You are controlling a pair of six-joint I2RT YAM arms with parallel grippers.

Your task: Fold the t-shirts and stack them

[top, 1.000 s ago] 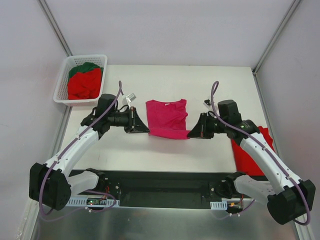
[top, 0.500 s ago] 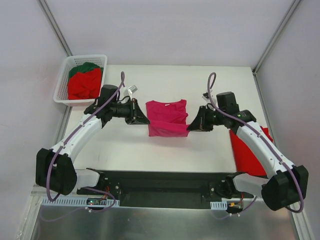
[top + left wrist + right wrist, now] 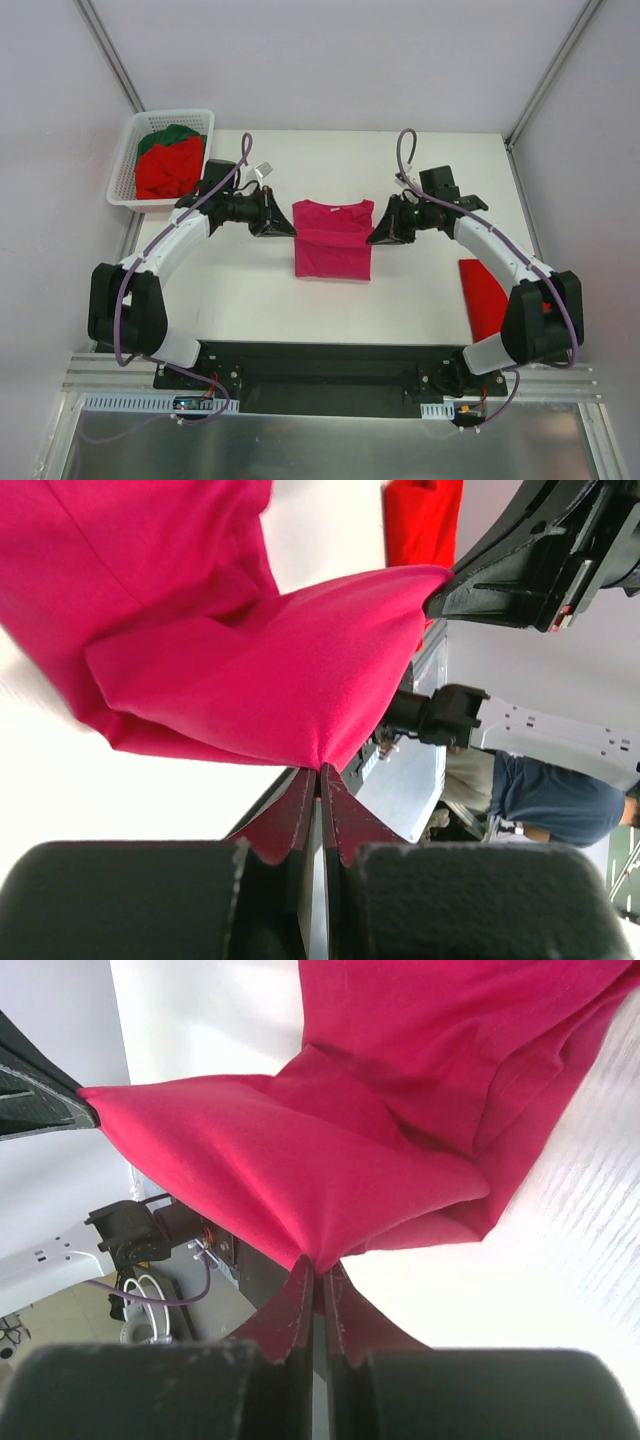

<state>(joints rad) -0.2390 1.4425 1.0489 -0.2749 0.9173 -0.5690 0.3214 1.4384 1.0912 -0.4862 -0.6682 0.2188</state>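
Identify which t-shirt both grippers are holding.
The magenta-pink cloth t-shirt mid-table, pinched by the left gripper and right gripper; the bright red t-shirt at the right edge lies untouched.

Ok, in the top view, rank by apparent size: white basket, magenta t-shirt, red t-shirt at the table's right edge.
1. white basket
2. magenta t-shirt, slightly smaller
3. red t-shirt, smallest as visible, but the right arm hides part, so that rank is unsure
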